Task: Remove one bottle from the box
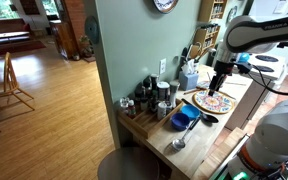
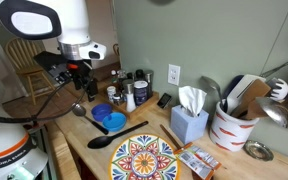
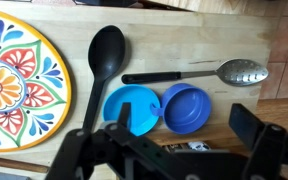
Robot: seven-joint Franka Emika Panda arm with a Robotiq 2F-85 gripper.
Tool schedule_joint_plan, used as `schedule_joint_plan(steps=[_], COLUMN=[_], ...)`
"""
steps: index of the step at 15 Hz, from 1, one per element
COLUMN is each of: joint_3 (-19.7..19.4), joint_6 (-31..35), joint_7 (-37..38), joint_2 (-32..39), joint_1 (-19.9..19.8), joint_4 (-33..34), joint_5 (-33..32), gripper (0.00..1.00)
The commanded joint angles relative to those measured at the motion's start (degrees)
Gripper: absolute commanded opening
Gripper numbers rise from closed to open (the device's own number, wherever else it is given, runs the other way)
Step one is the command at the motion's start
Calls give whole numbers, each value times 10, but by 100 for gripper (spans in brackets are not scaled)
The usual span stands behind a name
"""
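Observation:
The light wooden box (image 1: 142, 125) stands on the counter against the green wall and holds several small bottles and jars (image 1: 152, 95). They also show in an exterior view (image 2: 129, 92). My gripper (image 1: 220, 78) hangs open and empty well above the counter, apart from the box; in an exterior view (image 2: 79, 76) it is beside the bottles. In the wrist view my open fingers (image 3: 174, 140) frame a light blue bowl (image 3: 132, 108) and a blue cup (image 3: 189, 105). A bottle top (image 3: 189, 147) peeks out at the bottom edge.
A patterned round plate (image 3: 19, 80), a black spoon (image 3: 104, 55) and a metal slotted spoon (image 3: 224, 72) lie on the counter. A tissue box (image 2: 189, 120) and a utensil holder (image 2: 232, 118) stand by the wall.

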Motion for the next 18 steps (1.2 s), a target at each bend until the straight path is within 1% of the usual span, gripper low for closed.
schedule_joint_plan(steps=[1, 14, 15, 18], joint_3=[3, 3, 9, 43], joint_6=[-1, -1, 1, -4], joint_7=[-2, -2, -4, 17], joint_2=[1, 1, -3, -6], joint_1=[-3, -3, 10, 36], joint_4=[1, 1, 2, 7], joint_5=[3, 3, 12, 40], gripper=[100, 100, 100, 100])
